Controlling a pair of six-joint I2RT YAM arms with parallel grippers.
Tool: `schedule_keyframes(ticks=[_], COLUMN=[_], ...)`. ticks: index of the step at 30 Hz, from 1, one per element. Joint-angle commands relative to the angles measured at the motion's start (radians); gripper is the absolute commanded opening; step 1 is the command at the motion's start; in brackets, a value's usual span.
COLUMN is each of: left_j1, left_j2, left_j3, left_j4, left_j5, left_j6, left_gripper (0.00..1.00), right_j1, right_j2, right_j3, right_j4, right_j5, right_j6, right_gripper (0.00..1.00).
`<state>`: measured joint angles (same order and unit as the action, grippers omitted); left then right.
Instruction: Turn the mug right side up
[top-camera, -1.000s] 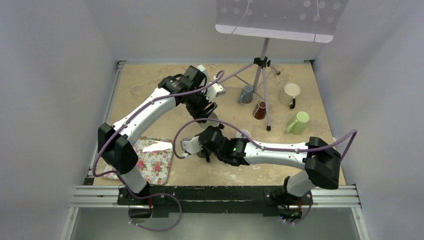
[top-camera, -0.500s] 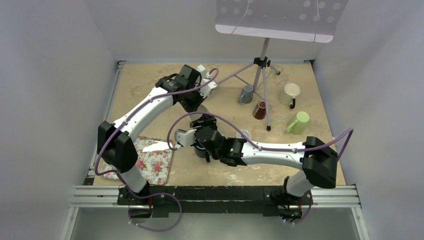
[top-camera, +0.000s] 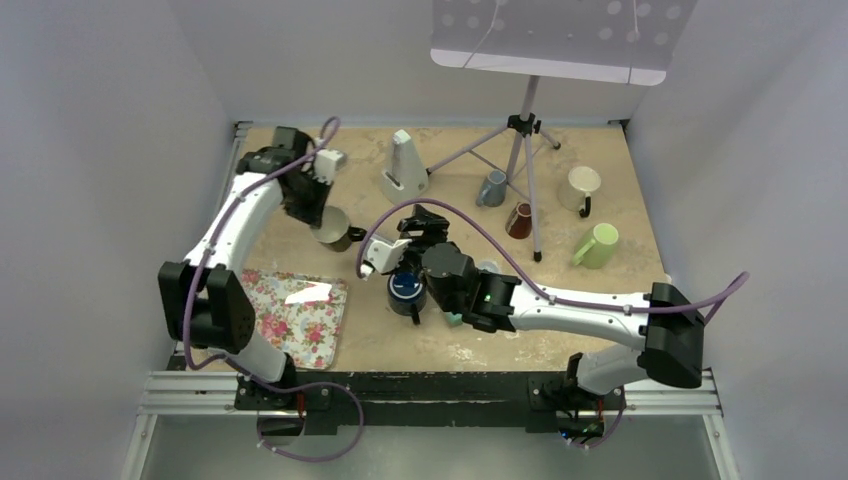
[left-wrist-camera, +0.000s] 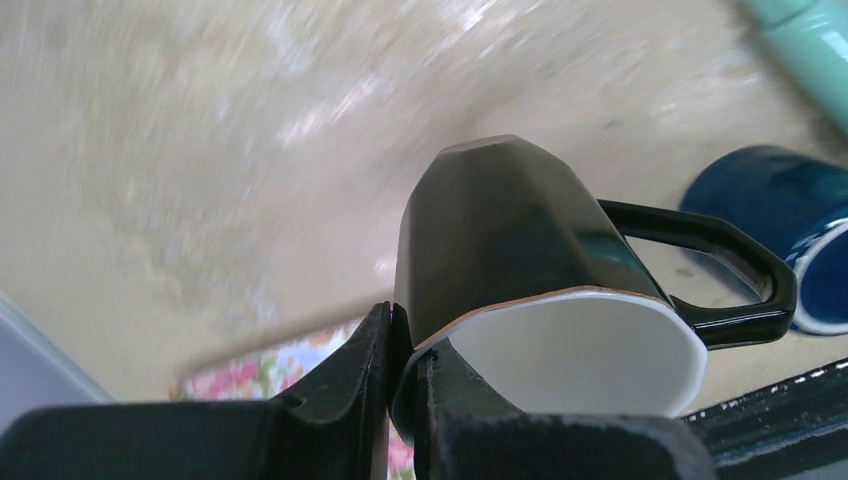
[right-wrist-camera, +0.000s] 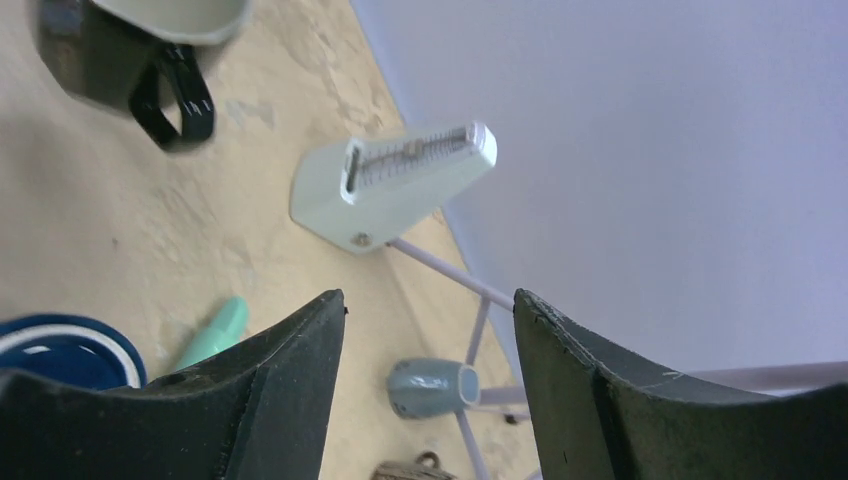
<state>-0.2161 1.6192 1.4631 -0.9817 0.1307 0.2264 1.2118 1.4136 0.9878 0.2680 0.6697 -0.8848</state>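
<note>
Left gripper (left-wrist-camera: 400, 340) is clamped on the rim of the black mug (left-wrist-camera: 500, 240), one finger outside the wall and one inside the white interior. The mug sits over the left-centre of the table (top-camera: 355, 155), tilted, with its mouth up and its handle pointing right. Its base is clear of the table.

Right gripper (right-wrist-camera: 428, 300) has its fingers spread wide and holds nothing. It hangs mid-table, right of the black mug and apart from it.

The blue mug (top-camera: 406, 290) stands upright just near of the right gripper, and it is near and right of the black mug without touching it. A mint-green item (right-wrist-camera: 215, 335) lies beside the blue mug. The floral tray (top-camera: 320, 330) lies at the near-left table edge, near of the black mug, with bare table between them.

The white metronome (top-camera: 404, 170) stands far of the right gripper. Bare table runs from it left to the far-left corner.

The right half is crowded. The tripod (top-camera: 527, 150) legs straddle a grey mug (top-camera: 491, 188) standing upright and a brown mug (top-camera: 518, 221). A cream mug (top-camera: 580, 186) and a green mug (top-camera: 596, 246) sit close to the right edge.
</note>
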Motion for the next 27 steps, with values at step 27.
schedule_keyframes(ticks=[27], left_j1=[0.899], left_j2=[-0.179], left_j3=[-0.454], left_j4=[0.228], left_j5=[0.023], left_j6=[0.212], left_gripper=[0.0], right_j1=[-0.07], right_j2=[-0.059], right_j3=[-0.012], right_j4=[-0.009], right_j5=[-0.242], right_j6=[0.536], right_gripper=[0.68])
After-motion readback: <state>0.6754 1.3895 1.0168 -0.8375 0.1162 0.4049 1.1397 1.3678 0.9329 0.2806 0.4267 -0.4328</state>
